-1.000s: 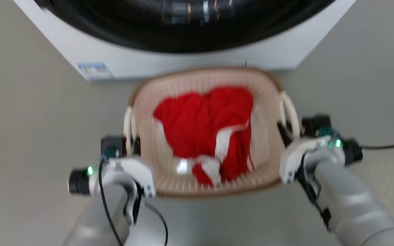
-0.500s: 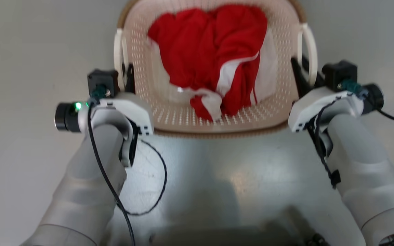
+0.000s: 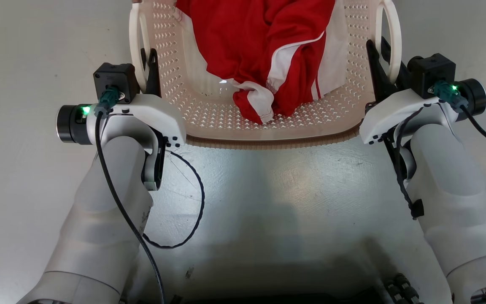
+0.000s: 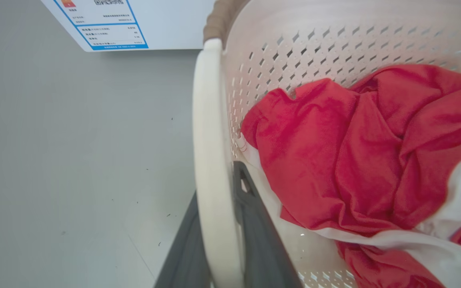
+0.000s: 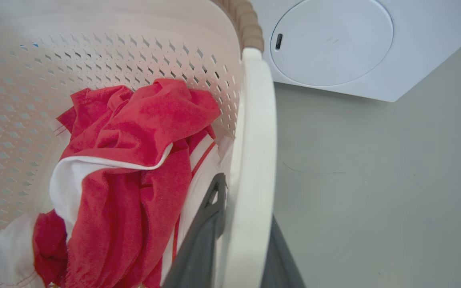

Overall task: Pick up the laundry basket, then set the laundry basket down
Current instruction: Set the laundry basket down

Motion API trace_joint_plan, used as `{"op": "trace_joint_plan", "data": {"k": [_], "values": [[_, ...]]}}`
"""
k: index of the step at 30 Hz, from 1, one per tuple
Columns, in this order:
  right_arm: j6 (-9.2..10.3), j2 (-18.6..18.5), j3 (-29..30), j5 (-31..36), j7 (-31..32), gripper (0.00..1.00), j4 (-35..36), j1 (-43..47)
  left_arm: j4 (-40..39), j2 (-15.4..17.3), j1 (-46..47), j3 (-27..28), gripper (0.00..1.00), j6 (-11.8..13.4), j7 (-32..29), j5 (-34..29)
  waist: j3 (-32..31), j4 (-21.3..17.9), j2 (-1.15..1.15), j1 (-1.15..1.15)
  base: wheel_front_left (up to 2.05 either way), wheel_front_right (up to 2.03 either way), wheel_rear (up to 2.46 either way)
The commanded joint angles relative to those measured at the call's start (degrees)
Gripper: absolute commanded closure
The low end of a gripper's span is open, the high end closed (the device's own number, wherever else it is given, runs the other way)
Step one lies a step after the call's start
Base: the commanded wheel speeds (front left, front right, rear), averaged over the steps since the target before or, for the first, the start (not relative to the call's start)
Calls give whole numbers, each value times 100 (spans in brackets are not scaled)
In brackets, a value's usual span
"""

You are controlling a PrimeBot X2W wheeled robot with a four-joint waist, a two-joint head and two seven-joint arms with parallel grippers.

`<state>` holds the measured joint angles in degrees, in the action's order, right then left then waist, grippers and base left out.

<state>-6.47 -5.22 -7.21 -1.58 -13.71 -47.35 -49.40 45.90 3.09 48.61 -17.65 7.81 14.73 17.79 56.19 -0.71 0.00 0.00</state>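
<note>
The laundry basket (image 3: 209,114) is cream-white and perforated, with a brown rim, and runs off the top of the head view. A red and white garment (image 3: 260,33) lies crumpled inside it. My left gripper (image 3: 146,69) is shut on the basket's white left handle (image 3: 134,50). In the left wrist view the dark fingers (image 4: 254,232) sit on either side of that handle (image 4: 210,140). My right gripper (image 3: 381,63) is shut on the right handle (image 3: 392,38), and its fingers (image 5: 208,224) straddle that handle (image 5: 254,160). I cannot tell whether the basket touches the floor.
A white washing machine (image 5: 334,40) stands just beyond the basket, and its label corner (image 4: 110,24) shows in the left wrist view. Grey floor (image 3: 23,190) spreads on both sides. A black cable (image 3: 194,202) loops beside my left forearm over a glossy grey surface.
The head camera has tipped down, so the washing machine has left that view and the basket sits higher and larger in it. Both grippers have kept their hold on the handles.
</note>
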Motion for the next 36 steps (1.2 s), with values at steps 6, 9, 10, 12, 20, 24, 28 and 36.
{"op": "trace_joint_plan", "data": {"k": [6,9,10,12,20,24,28,36], "values": [[-102,234,-177,24,-129,100,181,268,-119,-19,20,58,100,-197,27,-182,34,-6,0,0,0,0,0],[-102,234,-190,-17,-129,100,189,286,-97,-20,55,47,100,-206,27,-183,51,-6,0,0,0,0,0],[-102,234,-197,-25,-129,100,191,292,-81,-20,63,45,100,-204,27,-178,53,-7,0,0,0,0,0],[-102,234,-220,-36,-129,100,190,296,-39,-20,77,38,100,-210,27,-142,58,-10,0,0,0,0,0],[-102,234,-178,2,-129,100,121,269,72,-21,90,-35,100,-187,27,-34,84,2,0,0,0,0,0],[-102,234,-31,78,-129,71,-45,237,164,-21,118,-70,100,-122,27,63,88,16,0,0,0,0,0],[-102,234,141,131,-129,0,-297,172,162,-21,138,-86,0,17,27,115,88,36,0,0,0,0,0],[-102,234,188,178,-129,0,-244,159,272,-21,158,-106,0,165,27,271,43,33,0,0,0,0,0]]}}
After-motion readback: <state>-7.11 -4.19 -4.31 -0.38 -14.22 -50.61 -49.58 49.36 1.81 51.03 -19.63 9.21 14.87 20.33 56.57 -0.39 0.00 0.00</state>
